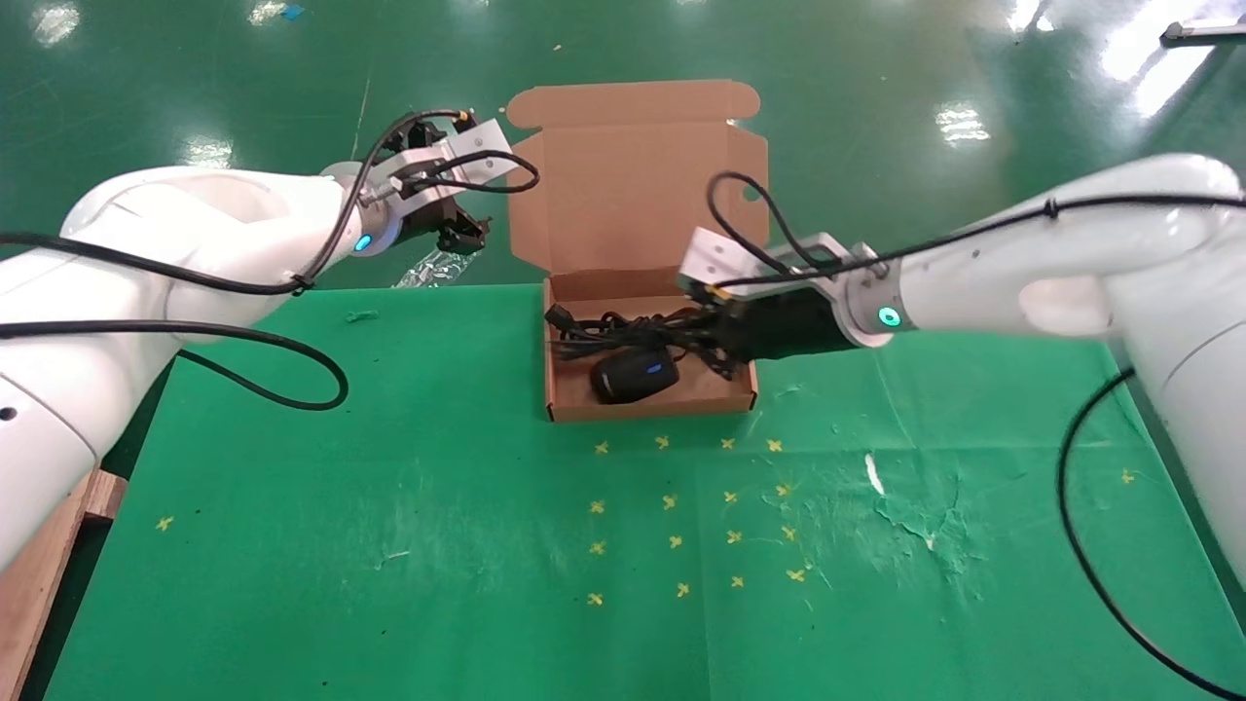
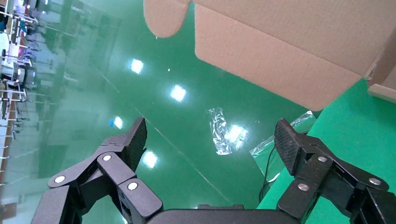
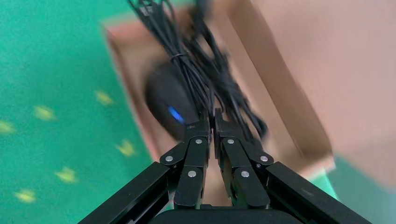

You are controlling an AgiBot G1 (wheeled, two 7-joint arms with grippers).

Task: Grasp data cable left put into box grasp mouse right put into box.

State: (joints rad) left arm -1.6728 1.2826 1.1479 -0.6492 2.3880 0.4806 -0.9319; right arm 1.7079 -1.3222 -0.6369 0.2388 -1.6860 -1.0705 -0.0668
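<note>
The brown box (image 1: pixel 650 410) stands open at the far middle of the green table, its lid (image 1: pixel 633 185) upright. Inside lie the bundled black data cable (image 1: pixel 589 331) and, nearer the front, the black mouse (image 1: pixel 633 377) with its blue wheel. My right gripper (image 1: pixel 715 343) reaches over the box from its right side. In the right wrist view this gripper (image 3: pixel 210 116) is shut on the mouse's thin cord (image 3: pixel 180 60), just past the mouse (image 3: pixel 169 100), with the data cable (image 3: pixel 224 88) alongside. My left gripper (image 1: pixel 467 232) hangs open and empty to the left of the lid.
Crumpled clear plastic (image 1: pixel 428 268) lies by the table's far edge under the left gripper (image 2: pixel 210 133). Yellow cross marks (image 1: pixel 681 506) dot the green cloth in front of the box. A wooden board (image 1: pixel 49 574) sits at the near left edge.
</note>
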